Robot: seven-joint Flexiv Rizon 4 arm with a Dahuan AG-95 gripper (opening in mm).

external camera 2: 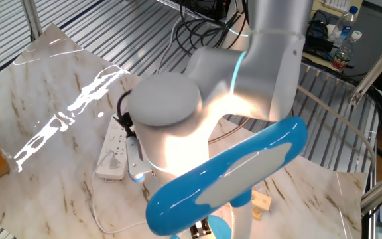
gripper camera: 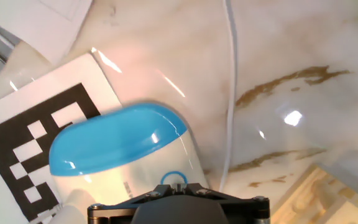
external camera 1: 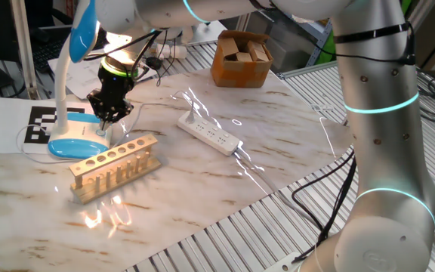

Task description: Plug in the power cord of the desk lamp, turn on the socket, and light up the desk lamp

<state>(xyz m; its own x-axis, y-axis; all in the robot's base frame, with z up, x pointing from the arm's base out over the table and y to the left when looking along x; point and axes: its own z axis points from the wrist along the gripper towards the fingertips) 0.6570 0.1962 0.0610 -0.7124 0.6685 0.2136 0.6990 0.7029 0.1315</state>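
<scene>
A: Lamp first. The desk lamp stands at the table's 9 o'clock edge in one fixed view, base partly on a printed marker sheet. Its head glows warm, and the light spills over the arm in the other fixed view, so I judge it lit.

B: And the gripper?

A: The gripper hangs just above the lamp's base, pointing steeply down, fingers shut with nothing between them. The hand view looks straight onto the blue-rimmed base and a round mark near the lower edge, likely the lamp's button. Closed fingers make a blunt tip for pressing, which would explain the pose.

B: Cord and strip?

A: The power cord is a thin white line past the base at 3 o'clock in the hand view. The socket lies flat mid-table, at 3 o'clock from the lamp and well apart from it. Whether a plug sits in it I cannot tell from here; the glow suggests it does.

B: Anything nearby?

A: A wooden rack sits at 5 o'clock from the lamp base, near it. A cardboard box stands at the far edge, 12 o'clock.

B: Arm pose?

A: It reaches across the whole table, wrist bent down over the lamp.
</scene>
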